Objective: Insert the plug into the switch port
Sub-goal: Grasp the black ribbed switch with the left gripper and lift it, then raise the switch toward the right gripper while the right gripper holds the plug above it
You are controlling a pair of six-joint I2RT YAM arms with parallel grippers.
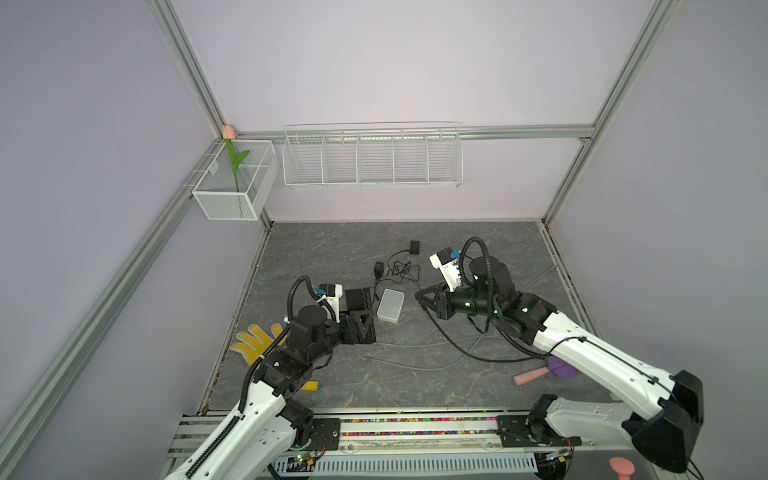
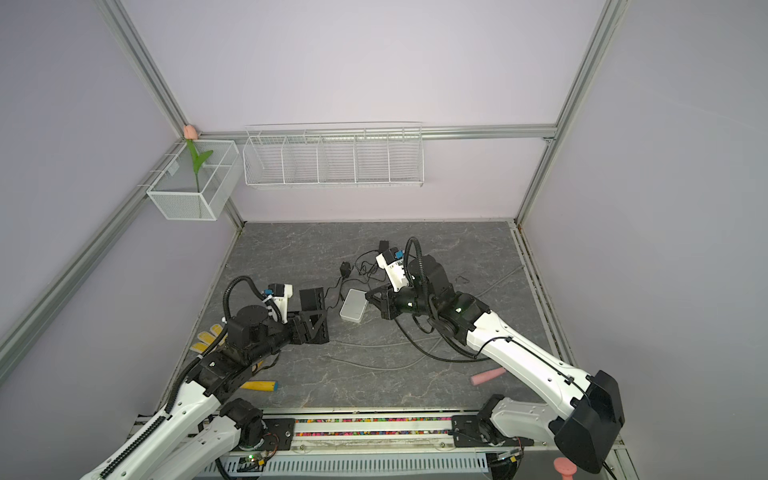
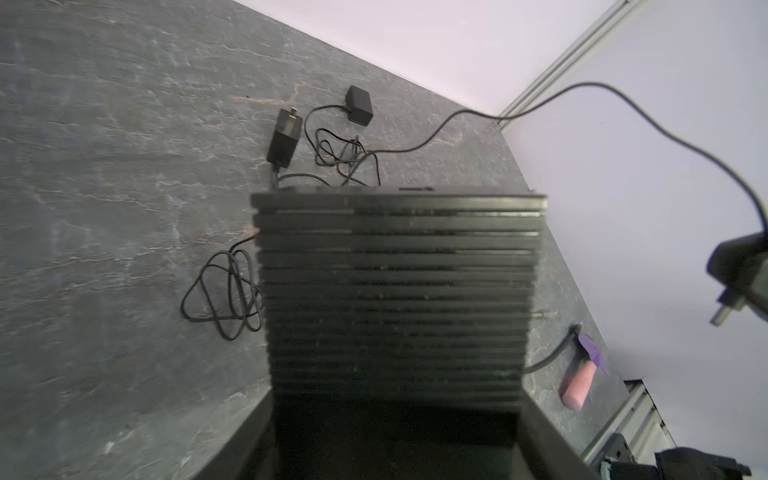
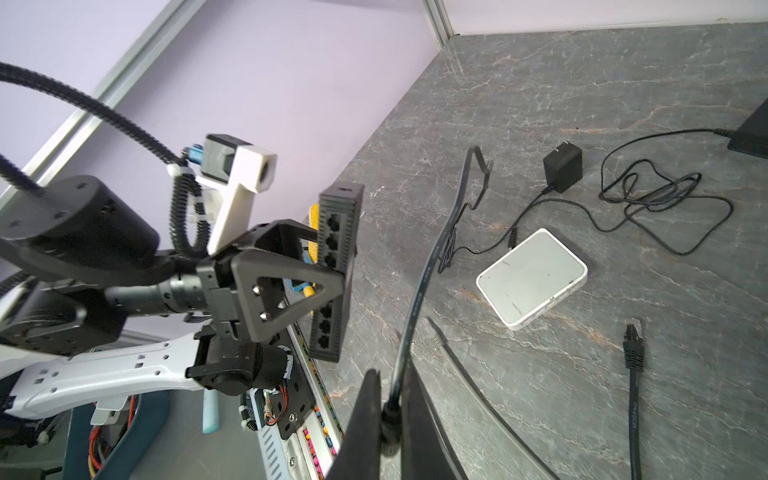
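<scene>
Right gripper, bottom centre, pinched tight on cable; left gripper clamps switch mid-frame, ports exposed. Alignment step; plug end unclear. Next: square it to a port.

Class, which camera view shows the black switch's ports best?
The right wrist view: the black switch faces it, its port row plain. Both top views show the casing between the left fingers, ports hardly visible. The left wrist view shows only its blurred ribbed back.
</scene>
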